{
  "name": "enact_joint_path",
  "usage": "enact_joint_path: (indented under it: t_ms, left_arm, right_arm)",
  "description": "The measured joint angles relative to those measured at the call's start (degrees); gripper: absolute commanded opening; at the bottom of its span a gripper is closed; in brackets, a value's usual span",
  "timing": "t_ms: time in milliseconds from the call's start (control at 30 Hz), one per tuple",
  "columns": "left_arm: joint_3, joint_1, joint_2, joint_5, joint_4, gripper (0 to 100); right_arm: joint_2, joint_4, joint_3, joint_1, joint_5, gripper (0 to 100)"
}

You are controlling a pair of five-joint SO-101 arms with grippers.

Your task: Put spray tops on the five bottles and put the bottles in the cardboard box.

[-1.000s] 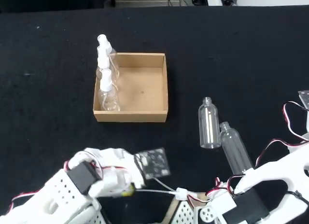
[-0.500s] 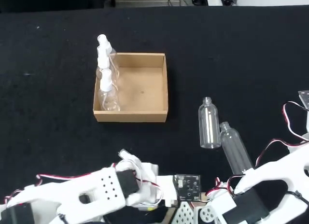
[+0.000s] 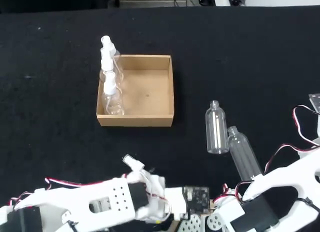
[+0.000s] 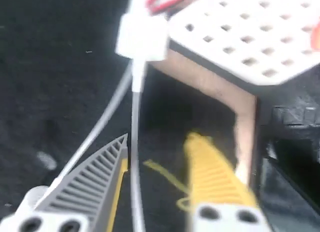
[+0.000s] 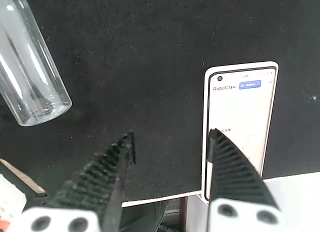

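Upper left of centre in the high view, the cardboard box [image 3: 147, 94] holds three spray-topped bottles [image 3: 111, 92] along its left wall. Two uncapped bottles [image 3: 217, 129] lie on the tabletop [image 3: 250, 52], right of the box. The left jaws and right jaws both stand wide apart, gripping nothing.

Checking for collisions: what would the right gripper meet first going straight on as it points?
The right gripper would probably meet the bare black table, though one finger lines up with the phone; depth unclear.
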Motion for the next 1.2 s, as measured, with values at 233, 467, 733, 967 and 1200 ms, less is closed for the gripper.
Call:
enact_joint_path:
  t_ms: [233, 467, 733, 967, 1200]
  left_arm:
    - [-0.18, 1.32, 0.26, 2.37, 0.79, 3]
    - [-5.54, -4.84, 0.26, 2.2, 7.65, 3]
    - [-6.86, -11.08, -7.47, 1.58, 13.89, 3]
    - [-6.15, -21.19, -23.38, -2.02, 24.7, 3]
    - [-2.9, -29.98, -34.37, -5.98, 28.4, 3]
  right_arm:
    - [0.0, 0.0, 0.0, 0.0, 0.0, 22.0]
    - [0.0, 0.0, 0.0, 0.0, 0.0, 22.0]
    - [0.0, 0.0, 0.0, 0.0, 0.0, 22.0]
    - [0.0, 0.0, 0.0, 0.0, 0.0, 22.0]
    - [0.0, 0.0, 0.0, 0.0, 0.0, 22.0]
